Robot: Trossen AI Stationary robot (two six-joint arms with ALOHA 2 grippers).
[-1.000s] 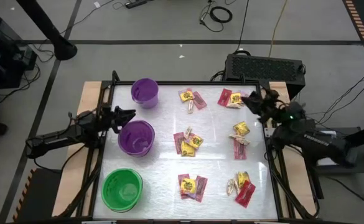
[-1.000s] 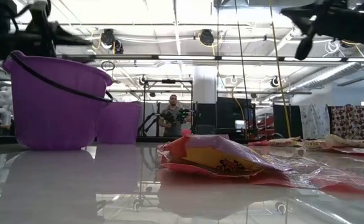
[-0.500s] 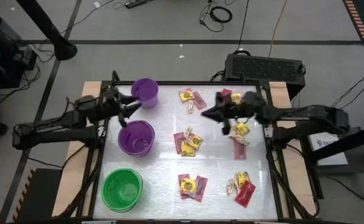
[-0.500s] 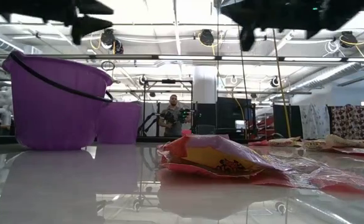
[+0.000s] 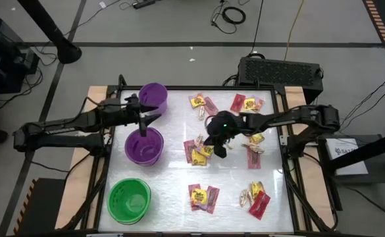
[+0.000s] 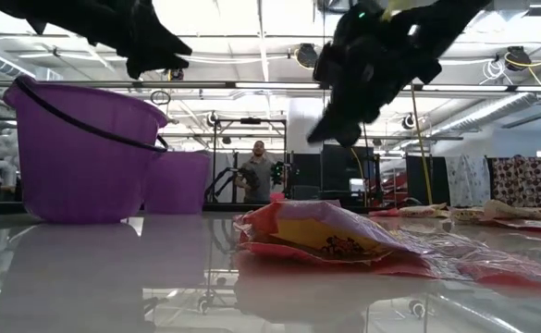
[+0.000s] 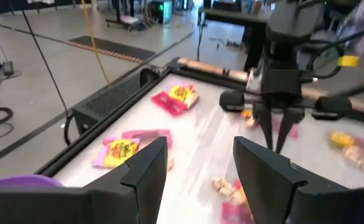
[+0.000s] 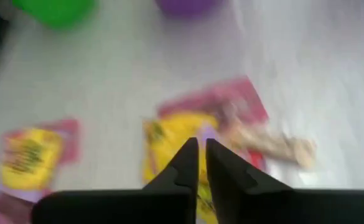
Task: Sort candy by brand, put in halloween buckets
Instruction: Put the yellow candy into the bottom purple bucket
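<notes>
White table (image 5: 172, 197) in a workshop: the candy lies in six small heaps over its right half, the heap at centre (image 5: 199, 150) mixing yellow, pink-red and tan pieces. At nine o'clock stand the small purple bucket (image 5: 153, 97), wide purple bucket (image 5: 143, 146) and green bucket (image 5: 129, 200). The right gripper (image 5: 220, 150) hangs above the centre heap, fingers nearly closed, empty. The left gripper (image 5: 151, 112), fingers spread and empty, sits between the purple buckets.

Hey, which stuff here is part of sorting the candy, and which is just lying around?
Part of the job:
- small purple plastic bucket
- wider purple plastic bucket
- bright green plastic bucket
- yellow, pink-red and tan wrapped candy

Just lying about:
- black box behind the table
- cables on the floor
</notes>
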